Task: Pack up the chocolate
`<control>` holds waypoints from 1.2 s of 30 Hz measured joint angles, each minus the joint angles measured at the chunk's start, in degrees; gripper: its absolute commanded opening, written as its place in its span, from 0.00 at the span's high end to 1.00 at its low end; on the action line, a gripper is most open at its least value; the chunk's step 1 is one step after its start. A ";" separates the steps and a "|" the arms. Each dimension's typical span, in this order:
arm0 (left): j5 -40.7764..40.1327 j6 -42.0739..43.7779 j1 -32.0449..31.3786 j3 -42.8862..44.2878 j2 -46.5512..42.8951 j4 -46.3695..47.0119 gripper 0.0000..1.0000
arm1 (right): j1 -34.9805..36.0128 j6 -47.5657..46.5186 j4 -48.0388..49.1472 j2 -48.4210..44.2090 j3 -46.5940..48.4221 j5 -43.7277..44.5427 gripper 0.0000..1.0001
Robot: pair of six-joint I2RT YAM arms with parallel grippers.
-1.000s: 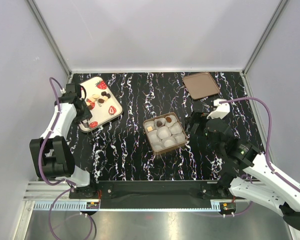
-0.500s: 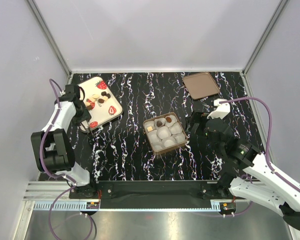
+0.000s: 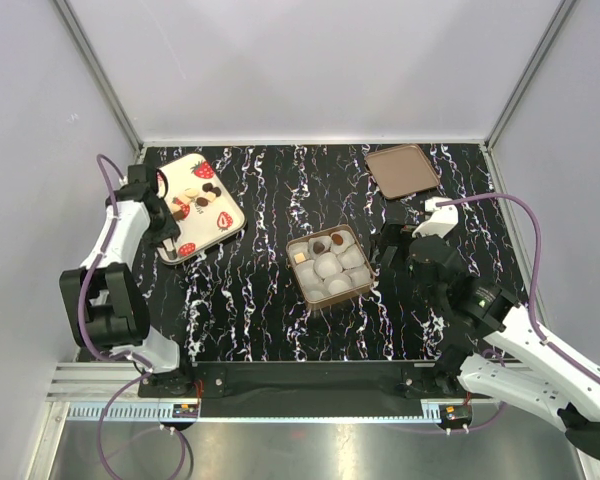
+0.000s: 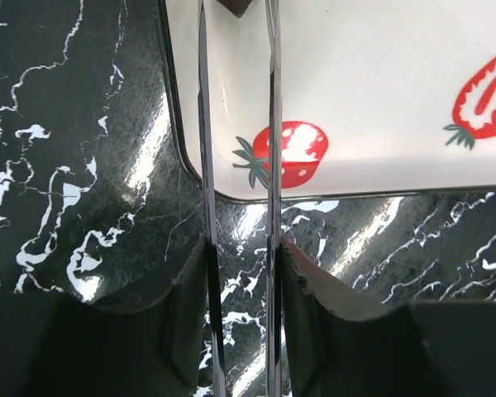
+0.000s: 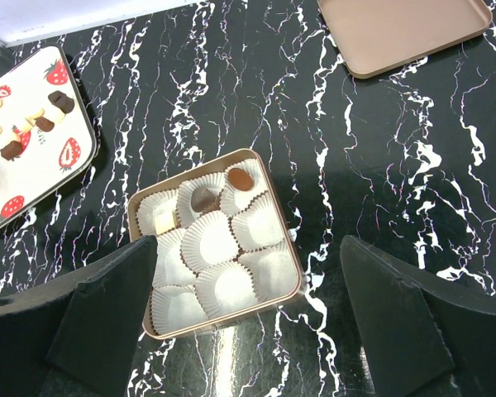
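Note:
Several small chocolates (image 3: 202, 192), dark brown and cream, lie on the white strawberry-print tray (image 3: 220, 222) at the back left. The square box (image 3: 363, 281) of white paper cups holds three: cream (image 3: 300, 257), dark (image 3: 320, 246) and brown (image 3: 337, 240). My left gripper (image 3: 164, 214) is low over the tray's near left part. In the left wrist view its thin fingers (image 4: 202, 124) stand a narrow gap apart, and a dark chocolate (image 4: 236, 5) lies between their tips without touching them. My right gripper (image 3: 390, 248) is wide open and empty, just right of the box (image 5: 291, 248).
The box's flat brown lid (image 3: 402, 170) lies at the back right, also in the right wrist view (image 5: 401, 29). The black marbled table is enclosed by grey walls on the left, back and right. The tray's near corner (image 4: 223, 192) lies under the left fingers.
My left gripper is in about the same place as before at the tray's edge. The right arm has barely moved. The box's contents are unchanged.

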 measured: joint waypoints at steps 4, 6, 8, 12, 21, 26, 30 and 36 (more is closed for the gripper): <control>-0.13 0.39 -0.52 2.21 -2.25 -2.21 0.66 | 0.00 0.07 0.00 0.15 0.09 -0.02 0.00; -0.15 0.61 -1.09 3.37 -3.65 -2.69 0.66 | 0.00 0.11 -0.04 0.22 0.22 -0.04 0.00; -0.50 0.76 -2.54 4.83 -4.92 -3.67 0.67 | 0.00 0.22 -0.31 0.37 0.52 -0.02 0.00; -2.64 0.76 -9.44 7.89 -6.27 -5.57 0.67 | 0.00 0.28 -0.85 0.61 1.05 0.37 0.00; -3.02 -1.62 -37.97 12.79 -7.48 -6.64 0.68 | 0.00 1.05 -3.50 -0.02 1.62 3.78 0.00; -1.60 -2.45 -52.30 16.17 -6.27 -5.31 0.68 | 0.00 1.66 -4.68 -1.05 1.97 5.75 0.00; -0.61 -2.40 -59.39 16.41 -3.80 -2.64 0.68 | -0.02 2.19 -4.85 -1.20 2.60 6.49 0.00; 1.46 -1.75 -64.87 15.45 0.22 0.63 0.68 | -0.02 2.45 -5.09 -1.18 3.80 7.91 0.00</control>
